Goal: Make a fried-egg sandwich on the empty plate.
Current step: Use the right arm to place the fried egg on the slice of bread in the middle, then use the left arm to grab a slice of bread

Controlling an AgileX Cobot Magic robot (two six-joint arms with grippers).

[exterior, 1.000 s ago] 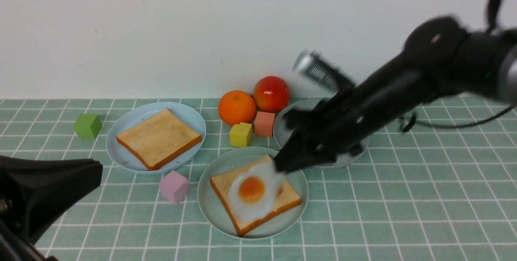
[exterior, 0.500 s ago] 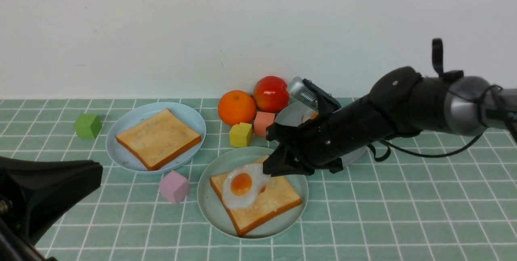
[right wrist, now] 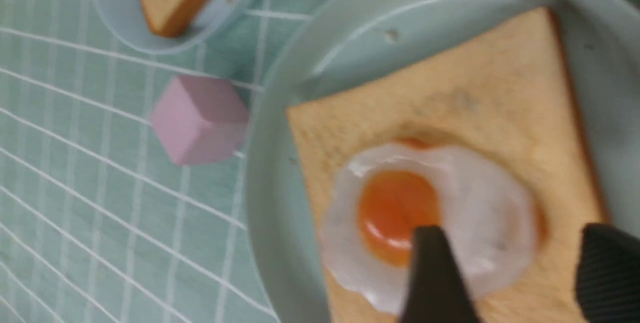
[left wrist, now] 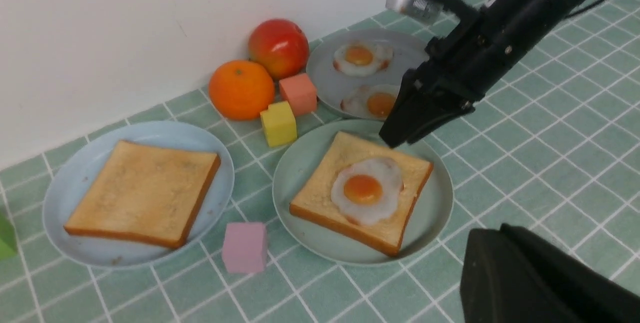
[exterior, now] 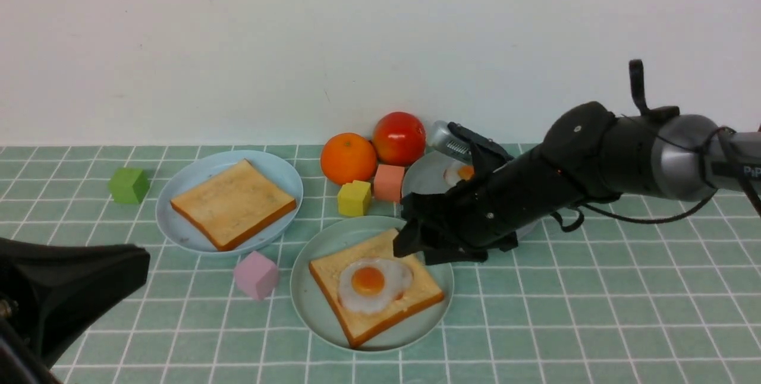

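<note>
While the fried egg lies on a toast slice on the mint-green plate, the right jaws hang apart over its far rim; the left jaws, well apart from it, are together.

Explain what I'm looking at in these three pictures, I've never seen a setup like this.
This is a two-armed robot at a tiled table. One picture looks forward from between the arms; the other two come from cameras on its wrists. The right gripper hangs open just above a mint-green plate, holding nothing. On that plate lies toast with a fried egg on top. A second toast sits on a blue plate; two more eggs lie on a grey plate. The left gripper, low on the left, is shut.
</note>
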